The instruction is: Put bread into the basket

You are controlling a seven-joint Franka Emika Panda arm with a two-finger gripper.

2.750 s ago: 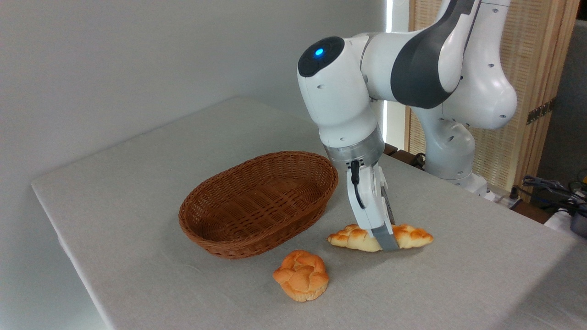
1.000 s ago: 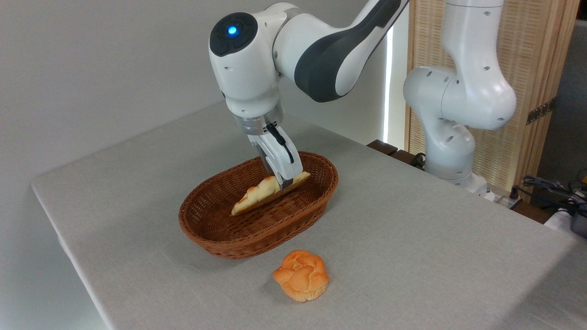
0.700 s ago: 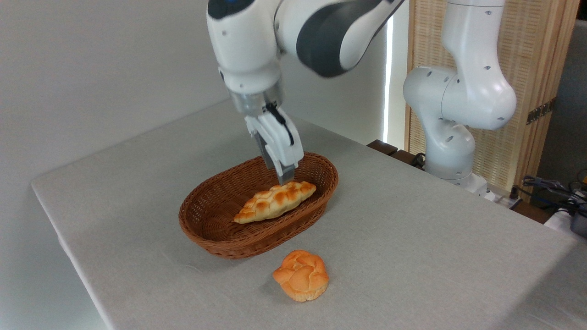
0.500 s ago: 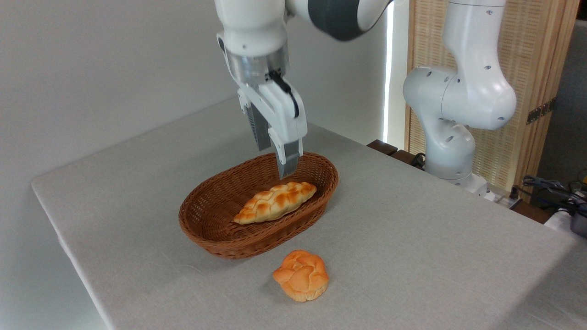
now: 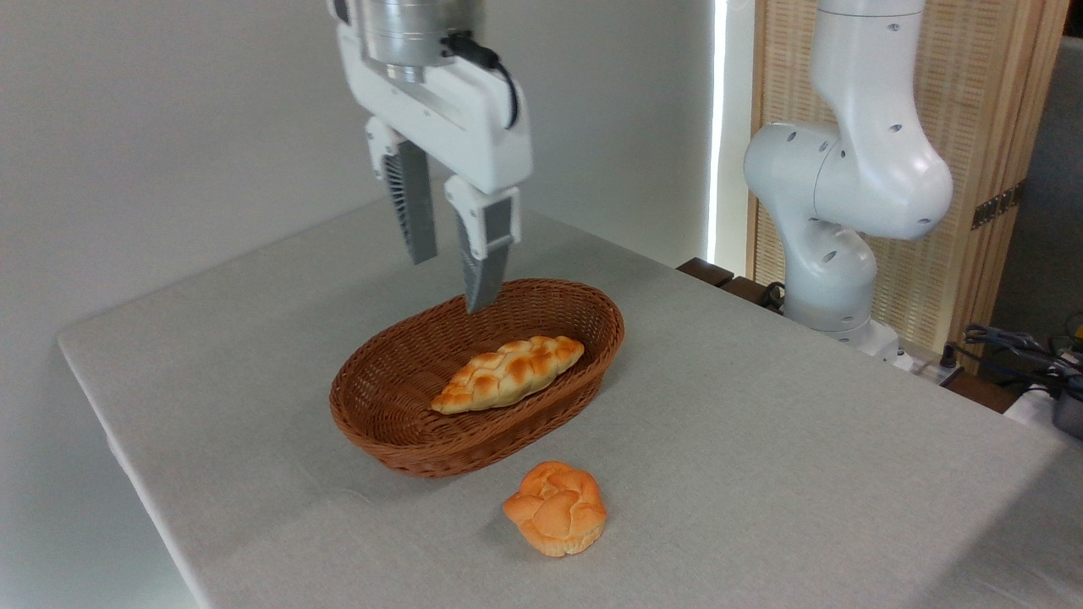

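the bread (image 5: 508, 373) lay inside the basket (image 5: 398, 440), resting on the woven floor with its long axis running along the basket's own length, from the lower left end up toward the upper right. the gripper (image 5: 448, 283) hung above the basket's far rim, clear of the loaf, with its two fingers spread apart and nothing between them. so the loaf sat below the fingertips and a little toward the camera and to the right. judged from this, the placing looked done, and any coming move needed only to carry the arm up and away. a small round bun (image 5: 556, 507) sat on the table (image 5: 804, 474), just in front of the basket.
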